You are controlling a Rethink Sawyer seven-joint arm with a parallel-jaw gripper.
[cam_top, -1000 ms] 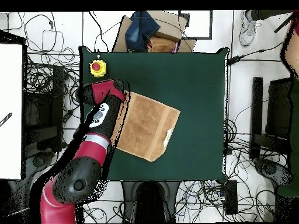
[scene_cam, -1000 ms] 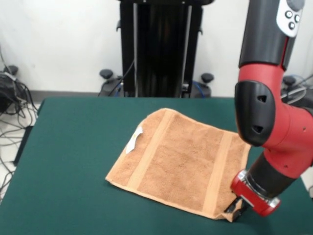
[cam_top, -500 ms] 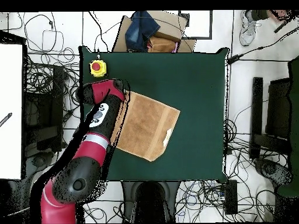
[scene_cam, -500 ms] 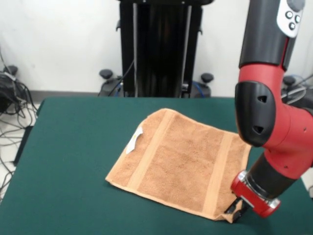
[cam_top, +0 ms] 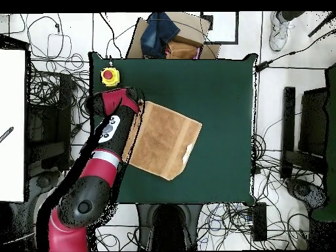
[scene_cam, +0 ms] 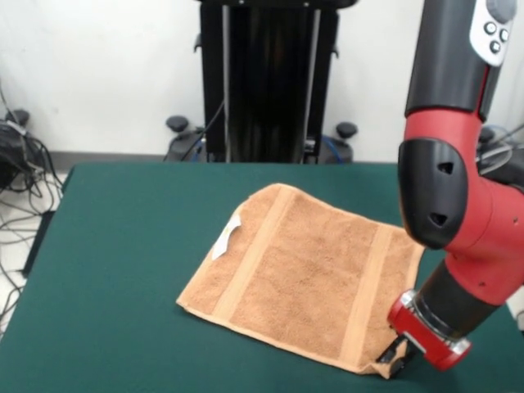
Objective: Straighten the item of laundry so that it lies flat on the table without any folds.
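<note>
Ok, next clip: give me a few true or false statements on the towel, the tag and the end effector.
1. The towel lies on the green table. True.
2. The end effector is at the towel's near corner in the front view. True.
3. The white tag is on the edge nearest the end effector. False: it is on the opposite edge.
4. The towel hangs over the table's edge. False: it lies wholly on the top.
5. A red button sits at a table corner. True.

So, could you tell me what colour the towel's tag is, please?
White; the tag shows best in the front view.
</note>
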